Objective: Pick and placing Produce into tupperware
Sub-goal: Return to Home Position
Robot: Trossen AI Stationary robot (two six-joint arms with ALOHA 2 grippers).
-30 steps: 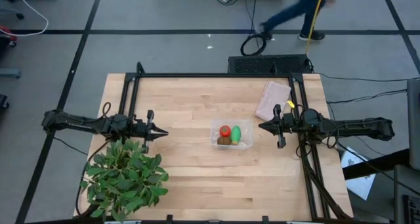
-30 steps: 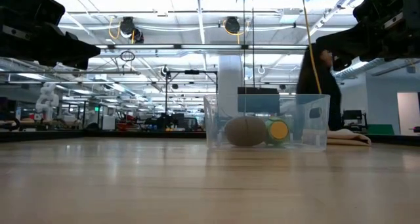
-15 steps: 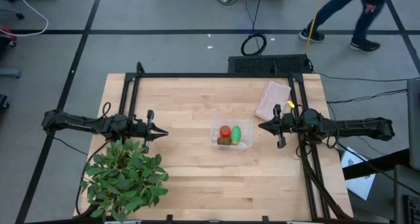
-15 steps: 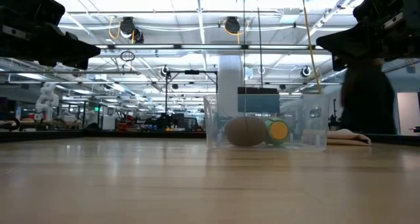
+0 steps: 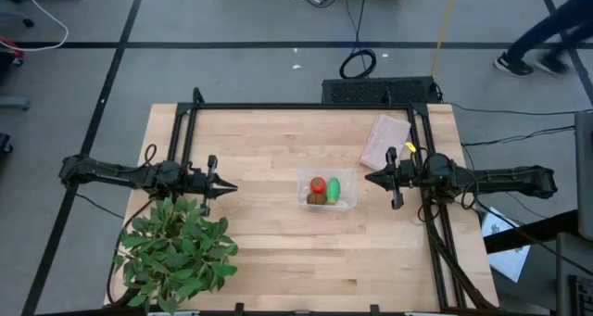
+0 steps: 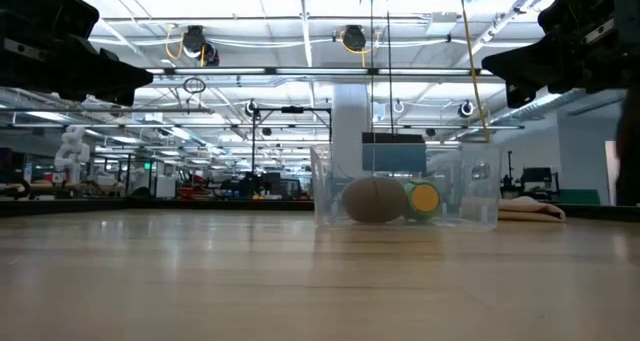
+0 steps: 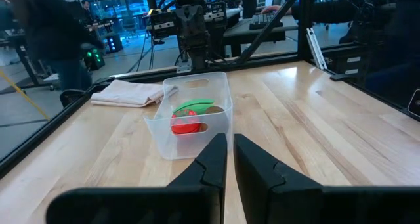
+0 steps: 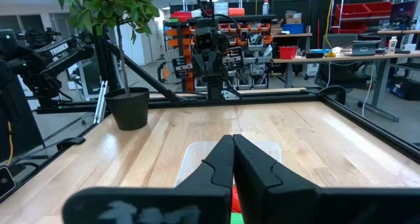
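Wooden table point(image 5: 278, 251) carries the tupperware point(image 7: 157, 137), likely light and flexible, holding the produce point(image 5: 333, 188); grasp its rim. Left gripper point(image 5: 232, 188) and right gripper point(image 5: 368, 178) are closed and empty.

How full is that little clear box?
Holding three pieces: the clear box contains a brown oval, a red ball and a green piece.

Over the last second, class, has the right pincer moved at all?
No. In the high view the right pincer sits where it did, its tip beside the tan packet's lower corner and apart from the tupperware.
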